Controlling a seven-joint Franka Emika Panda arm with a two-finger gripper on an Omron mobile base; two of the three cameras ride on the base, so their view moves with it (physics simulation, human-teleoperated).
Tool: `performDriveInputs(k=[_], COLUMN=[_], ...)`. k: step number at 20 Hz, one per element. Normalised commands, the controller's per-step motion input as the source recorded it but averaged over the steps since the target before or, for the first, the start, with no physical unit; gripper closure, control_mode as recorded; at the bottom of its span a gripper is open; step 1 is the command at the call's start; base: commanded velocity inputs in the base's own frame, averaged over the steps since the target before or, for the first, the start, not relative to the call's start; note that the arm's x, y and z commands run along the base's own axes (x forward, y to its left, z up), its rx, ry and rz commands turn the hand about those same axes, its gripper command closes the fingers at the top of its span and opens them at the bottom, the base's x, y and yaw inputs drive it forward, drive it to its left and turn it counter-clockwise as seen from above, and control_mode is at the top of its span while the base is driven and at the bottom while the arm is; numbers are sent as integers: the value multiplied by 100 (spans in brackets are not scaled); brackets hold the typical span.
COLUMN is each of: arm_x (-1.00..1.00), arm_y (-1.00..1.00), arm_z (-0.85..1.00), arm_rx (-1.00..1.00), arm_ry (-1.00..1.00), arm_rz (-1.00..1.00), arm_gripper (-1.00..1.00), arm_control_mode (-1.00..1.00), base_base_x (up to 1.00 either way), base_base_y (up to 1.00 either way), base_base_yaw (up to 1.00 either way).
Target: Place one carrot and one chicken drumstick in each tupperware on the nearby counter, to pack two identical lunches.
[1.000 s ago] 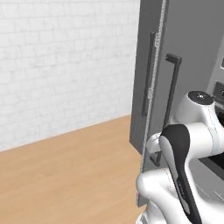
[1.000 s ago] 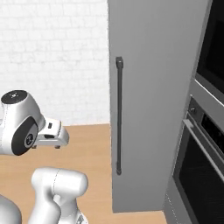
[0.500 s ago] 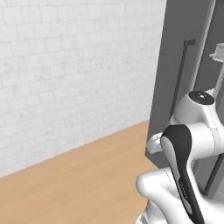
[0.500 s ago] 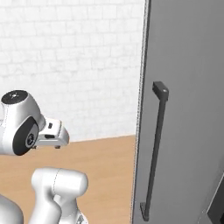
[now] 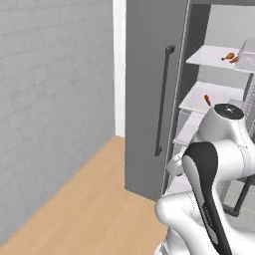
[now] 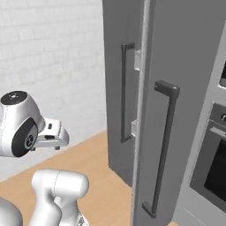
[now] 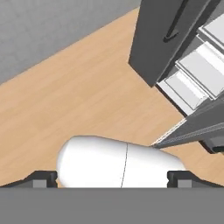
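The fridge stands open in the left base view, with white shelves inside. Two chicken drumsticks (image 5: 229, 57) lie on an upper shelf (image 5: 214, 54). A carrot (image 5: 207, 100) lies on the shelf below. My gripper (image 7: 113, 177) is open and holds nothing; it points down at the wooden floor, well short of the shelves. Its fingertips (image 7: 42, 178) stand far apart in the hand view. The arm is folded above the base. The tupperware and the counter are out of view.
A grey fridge door (image 5: 149, 99) with a dark handle (image 5: 163, 99) stands shut to the left of the shelves. A second door (image 6: 176, 114) is close on the right, with an oven (image 6: 212, 167) beyond it. A white brick wall (image 6: 53, 57) and wooden floor (image 5: 84, 204) lie to the left.
The whole picture has shifted, so the base has moved. The fridge is now nearer and its open inside with the shelves has come into view. The gripper stays open.
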Motion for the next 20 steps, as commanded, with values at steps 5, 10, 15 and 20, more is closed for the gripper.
performDriveInputs(k=[5, 10, 15, 20], arm_x=[0, 0, 0, 0], arm_y=[0, 0, 0, 0], arm_z=[0, 0, 0, 0], arm_rx=[0, 0, 0, 0], arm_ry=[0, 0, 0, 0], arm_rz=[0, 0, 0, 0], arm_gripper=[-100, -100, -100, -100], arm_control_mode=[100, 100, 100, 100], base_base_x=[32, 35, 47, 14], base_base_y=[35, 37, 77, 100], base_base_yaw=[-93, -92, -73, -34])
